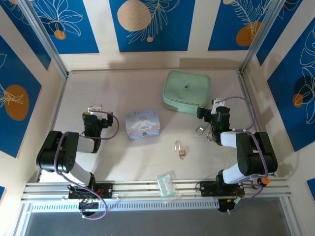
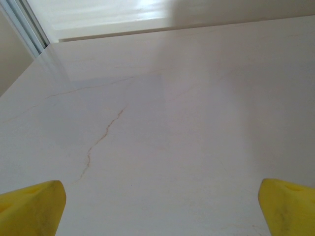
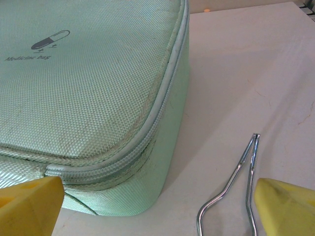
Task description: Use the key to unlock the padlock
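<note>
Clear packet (image 1: 166,186), padlock (image 1: 181,150), closed tin (image 1: 142,123), zipped bag (image 1: 186,91)

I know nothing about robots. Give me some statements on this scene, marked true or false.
1. The padlock lies on the table between the arms. True.
2. The right gripper holds the padlock. False: it is open, facing the green bag.
3. The left gripper is shut. False: it is open over bare table.
4. The cartoon tin sits on the left arm's side of the padlock. True.

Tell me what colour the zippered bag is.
The bag is pale mint green, seen best in the right wrist view.
</note>
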